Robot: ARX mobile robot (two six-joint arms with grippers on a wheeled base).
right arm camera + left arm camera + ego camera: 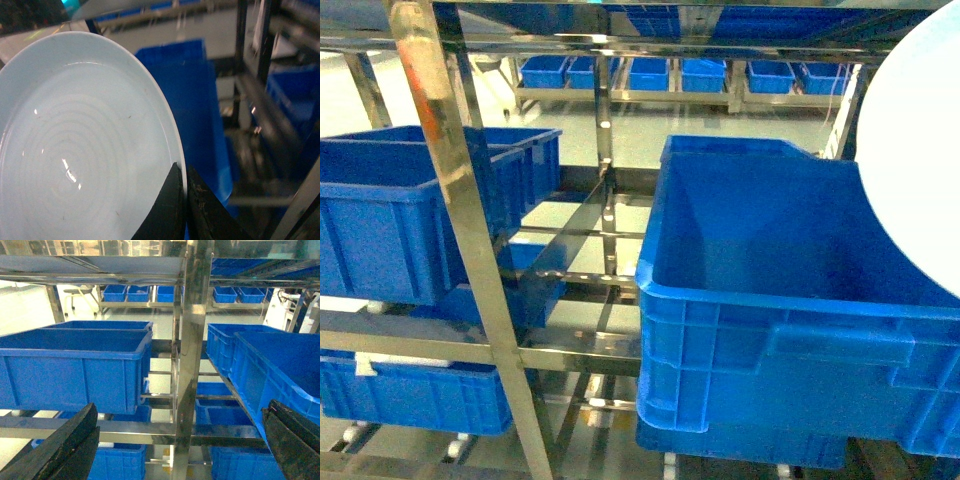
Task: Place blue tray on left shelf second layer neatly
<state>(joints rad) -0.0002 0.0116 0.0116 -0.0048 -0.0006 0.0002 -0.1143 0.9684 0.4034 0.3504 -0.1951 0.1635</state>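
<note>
The pale blue tray (912, 130) shows as a big curved disc at the right edge of the head view, tilted on edge above a crate. In the right wrist view the blue tray (85, 150) fills the left half, and my right gripper (183, 171) is shut on its rim, one black finger on each side. The left shelf (450, 200) is a shiny steel rack with an upright post (192, 340) and horizontal rails. My left gripper (181, 412) is open, its fingers (75, 440) wide apart with only the rack behind them. Neither gripper shows in the head view.
A large deep-blue crate (770, 270) sits on the rack at right, under the tray. Two more crates (390, 220) stand on the left tier, with another crate (415, 395) on the tier below. More crates (650, 72) line a far rack.
</note>
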